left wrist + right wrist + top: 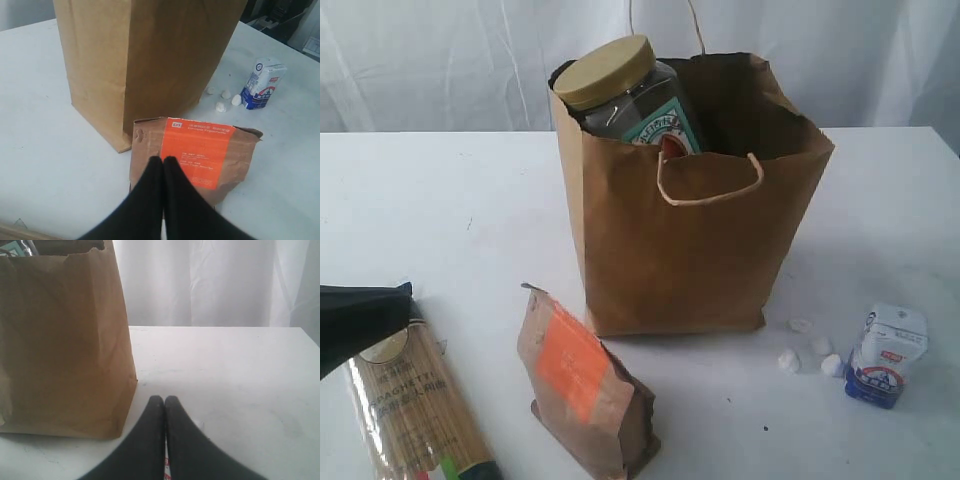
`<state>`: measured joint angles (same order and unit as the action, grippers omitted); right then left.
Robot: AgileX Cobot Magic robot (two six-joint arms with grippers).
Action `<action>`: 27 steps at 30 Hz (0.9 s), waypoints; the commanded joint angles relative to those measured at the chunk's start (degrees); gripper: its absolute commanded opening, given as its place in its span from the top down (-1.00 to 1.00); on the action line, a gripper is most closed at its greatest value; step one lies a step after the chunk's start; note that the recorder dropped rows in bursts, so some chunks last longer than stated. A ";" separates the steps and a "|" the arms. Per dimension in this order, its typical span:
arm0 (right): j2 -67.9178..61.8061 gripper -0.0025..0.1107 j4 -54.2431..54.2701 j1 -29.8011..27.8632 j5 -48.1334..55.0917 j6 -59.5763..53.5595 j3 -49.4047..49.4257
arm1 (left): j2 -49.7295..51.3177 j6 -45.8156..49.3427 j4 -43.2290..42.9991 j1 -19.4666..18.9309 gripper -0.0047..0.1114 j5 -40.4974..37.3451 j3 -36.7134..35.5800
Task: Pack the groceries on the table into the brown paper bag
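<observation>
The brown paper bag [690, 230] stands upright mid-table, and a tan-lidded clear jar [620, 85] pokes out of its top. In front of it lies the orange-labelled brown pouch [582, 385]. The spaghetti packet [415, 410] lies at the front left, and the small white-blue packet [887, 355] stands at the front right. My left gripper [405, 295] hovers over the spaghetti packet's far end. In its wrist view it [163, 159] is shut and empty, pointing at the pouch [200, 145]. My right gripper [164, 399] is shut and empty beside the bag [65, 345]; it is outside the exterior view.
Small white lumps [810, 352] lie on the white table [450, 200] between the bag and the white-blue packet. White curtain hangs behind the table's far edge. The bag's paper-cord handle [710, 190] droops over its front.
</observation>
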<state>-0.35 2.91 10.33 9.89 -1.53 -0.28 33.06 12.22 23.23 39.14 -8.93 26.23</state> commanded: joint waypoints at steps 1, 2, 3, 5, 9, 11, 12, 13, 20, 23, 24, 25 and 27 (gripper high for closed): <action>0.35 0.96 0.04 -0.66 -0.11 0.18 0.28 | -0.38 -0.46 1.23 0.17 0.92 -0.54 -0.23; 0.35 0.96 0.04 -0.66 -0.11 0.18 0.28 | -0.38 -0.46 1.23 0.17 0.92 -0.54 -0.23; 0.35 0.96 0.04 -0.66 -0.11 0.18 0.28 | -0.38 -0.21 1.13 0.17 0.92 -0.58 -0.23; 0.35 0.96 0.04 -0.66 -0.11 0.18 0.28 | -0.38 0.64 -0.18 0.17 0.92 -0.58 -0.23; 0.35 0.96 0.04 -0.66 -0.11 0.18 0.28 | -0.63 1.71 -1.44 0.33 0.92 -0.25 -0.48; 0.35 0.96 0.04 -0.66 -0.11 0.18 0.28 | -0.72 1.71 -1.44 0.31 0.92 -0.11 -1.19; 0.35 0.96 0.04 -0.66 -0.11 0.18 0.28 | -0.72 1.71 -1.44 0.31 0.92 -0.11 -1.76; 0.35 0.96 0.04 -0.66 -0.11 0.18 0.28 | -0.85 1.71 -1.44 0.46 0.92 0.18 -2.51; 0.35 0.96 0.04 -0.66 -0.11 0.18 0.28 | -6.88 1.57 -1.05 3.18 0.92 10.04 -13.49; 0.35 0.96 0.04 -0.66 -0.11 0.18 0.28 | -11.18 1.57 -1.05 3.61 0.92 18.02 -18.97; 0.35 0.96 0.04 -0.66 -0.11 0.18 0.28 | -12.23 1.57 -1.05 3.61 0.92 20.00 -20.47; 0.35 0.96 0.04 -0.66 -0.11 0.18 0.28 | -13.87 1.57 -1.05 3.61 0.92 22.97 -22.53; 0.35 0.96 0.04 -0.66 -0.11 0.18 0.28 | -15.98 1.57 -2.06 3.61 0.92 26.58 -25.24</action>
<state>-0.35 2.91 10.33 9.89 -1.53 -0.28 20.22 13.78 21.42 42.52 10.91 4.64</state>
